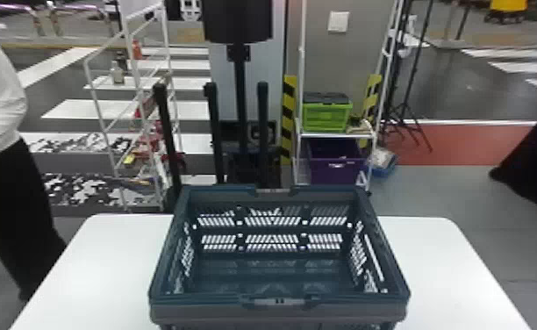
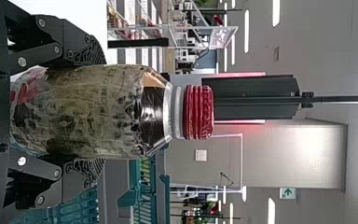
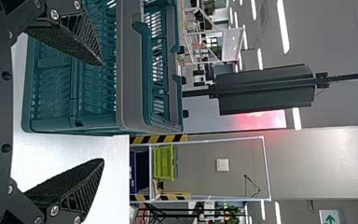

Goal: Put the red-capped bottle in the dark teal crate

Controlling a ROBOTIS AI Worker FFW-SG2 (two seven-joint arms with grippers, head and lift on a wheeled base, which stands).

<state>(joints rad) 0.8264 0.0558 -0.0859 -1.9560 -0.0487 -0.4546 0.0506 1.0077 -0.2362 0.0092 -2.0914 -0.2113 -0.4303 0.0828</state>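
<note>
Gripping the red-capped bottle (image 2: 70,112) from opposite sides, the left gripper (image 2: 103,111) has its fingers (image 2: 86,51) parted by the width of the bottle's lower body and closed against it. The bottle is upright, its ribbed red cap (image 2: 199,112) uppermost above a pale neck ring; the clear, wrinkled body shows olive-brown contents or wrapping, with a dark band at the shoulder. It is held outside the dark teal crate (image 1: 202,310), part of which appears beyond it in the left wrist view. The crate stands at the middle of the white desk (image 1: 83,272), open side up, with slotted walls and a handle section at the center of both its near and far rims. The right gripper (image 3: 103,112) is empty, its fingers (image 3: 77,182) spread wide apart, with a side of the crate and white desk surface beyond them. Past the desk's far edge, to the right of center, a white rack (image 1: 340,136) carries a bright green crate (image 1: 327,117) with a dark lid; a purple bin (image 1: 333,169) sits below it. Farther left, a black panel (image 1: 237,22) is mounted on a dark pole.
</note>
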